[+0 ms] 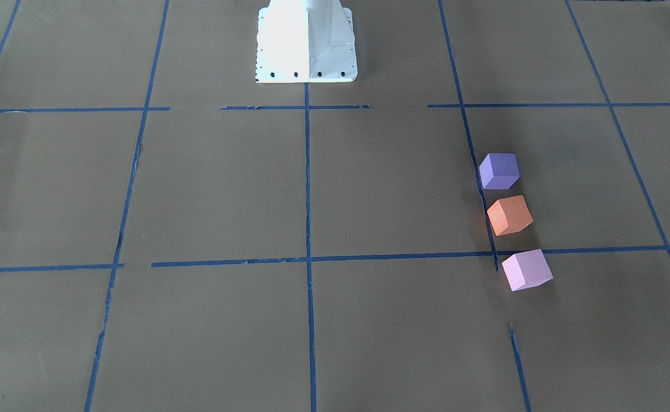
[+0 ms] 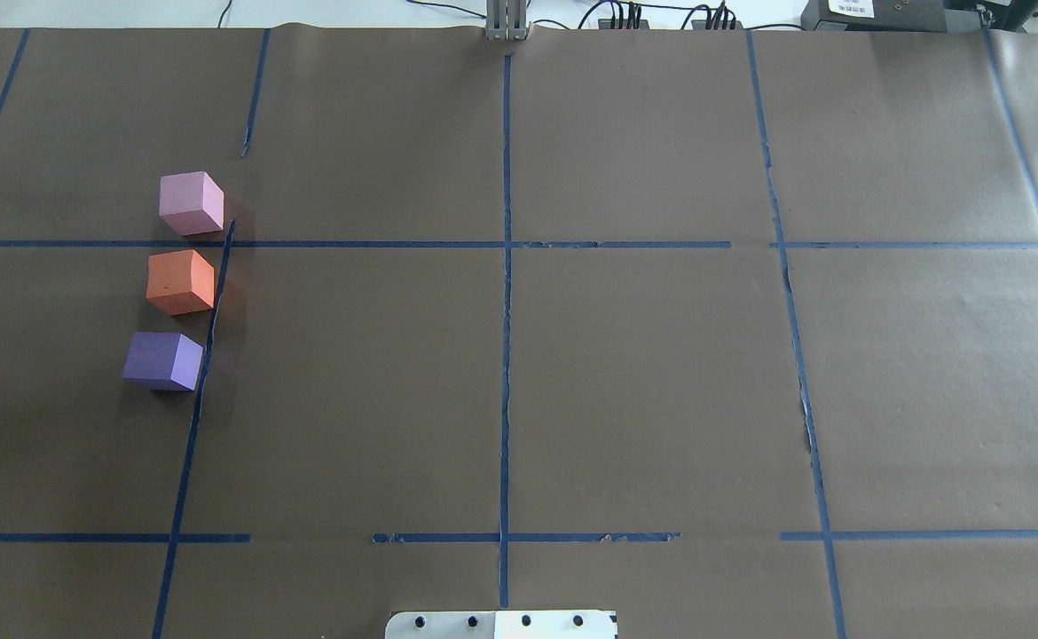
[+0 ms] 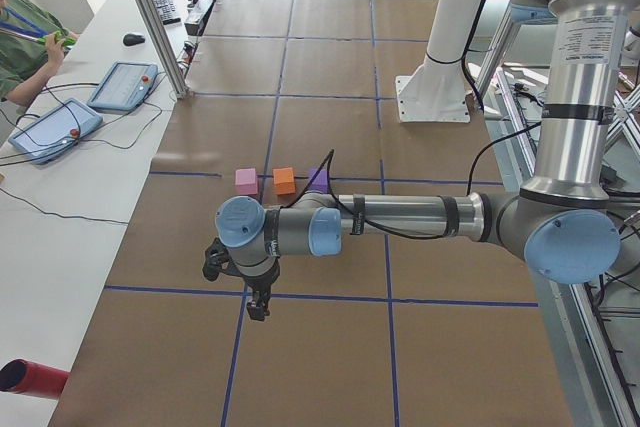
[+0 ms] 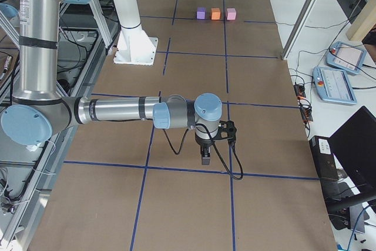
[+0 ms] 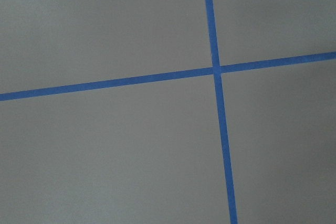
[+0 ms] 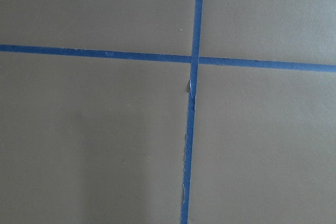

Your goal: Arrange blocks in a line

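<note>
Three cubes stand in a straight row on the robot's left side of the table: a dark violet-purple block (image 2: 163, 360) nearest the robot, an orange block (image 2: 181, 281) in the middle, and a pale pink-lilac block (image 2: 191, 203) farthest. They stand close together with small gaps, beside a blue tape line. In the front-facing view they show as purple (image 1: 499, 170), orange (image 1: 509, 215) and pink (image 1: 527, 270). My left gripper (image 3: 257, 307) shows only in the exterior left view and hangs well short of the blocks. My right gripper (image 4: 205, 158) shows only in the exterior right view, far from them. I cannot tell whether either is open or shut.
Brown paper with a blue tape grid (image 2: 506, 355) covers the table. The white robot base (image 1: 306, 43) stands at the table's middle edge. Both wrist views show only paper and crossing tape lines (image 5: 215, 70). An operator and control tablets (image 3: 50, 127) are beside the table.
</note>
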